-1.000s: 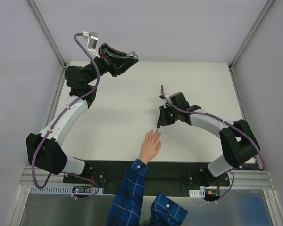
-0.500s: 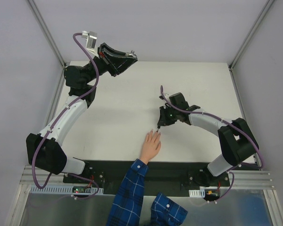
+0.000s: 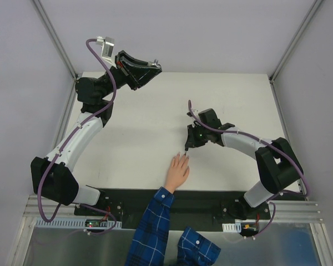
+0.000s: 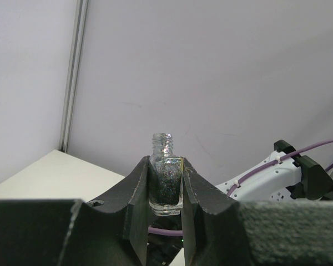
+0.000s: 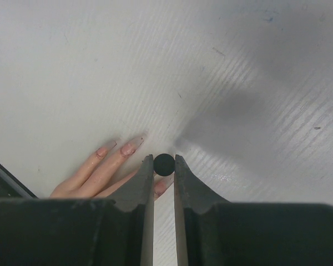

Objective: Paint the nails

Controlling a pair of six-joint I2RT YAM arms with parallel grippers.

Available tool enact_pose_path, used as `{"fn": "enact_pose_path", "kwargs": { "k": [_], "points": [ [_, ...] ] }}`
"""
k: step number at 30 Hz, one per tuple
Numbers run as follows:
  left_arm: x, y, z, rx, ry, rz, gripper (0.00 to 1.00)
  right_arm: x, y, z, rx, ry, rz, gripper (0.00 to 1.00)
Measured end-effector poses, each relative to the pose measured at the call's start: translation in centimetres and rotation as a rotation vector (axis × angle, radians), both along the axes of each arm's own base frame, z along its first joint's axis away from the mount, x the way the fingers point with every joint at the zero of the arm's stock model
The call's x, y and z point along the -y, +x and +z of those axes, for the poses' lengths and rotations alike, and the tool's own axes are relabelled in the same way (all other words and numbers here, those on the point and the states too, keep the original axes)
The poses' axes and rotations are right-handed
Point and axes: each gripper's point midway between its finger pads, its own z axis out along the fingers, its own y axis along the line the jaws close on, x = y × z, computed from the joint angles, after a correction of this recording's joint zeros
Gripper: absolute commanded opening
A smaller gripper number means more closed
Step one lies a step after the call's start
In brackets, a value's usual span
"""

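The nails [image 5: 129, 148] were long, pale pink and glossy, on a hand [image 3: 177, 172] flat on the worktop [image 3: 144, 127]. My right end effector [image 5: 164, 159] clamped a round black cap [image 5: 164, 164] just over them; my left end effector [image 4: 165, 163] gripped an open glass bottle [image 4: 166, 191].

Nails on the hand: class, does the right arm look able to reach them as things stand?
Probably yes: the right claw, shut on a black cap, hangs just over the nails, with nothing between.
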Motion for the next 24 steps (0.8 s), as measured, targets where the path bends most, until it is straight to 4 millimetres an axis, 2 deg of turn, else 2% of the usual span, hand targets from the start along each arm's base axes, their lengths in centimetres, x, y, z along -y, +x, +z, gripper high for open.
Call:
{"fn": "enact_pose_path", "kwargs": {
  "k": [24],
  "points": [
    [-0.39, 0.31, -0.01, -0.001, 0.000, 0.012, 0.00, 0.17, 0.61, -0.46, -0.003, -0.026, -0.016, 0.00]
  ]
}}
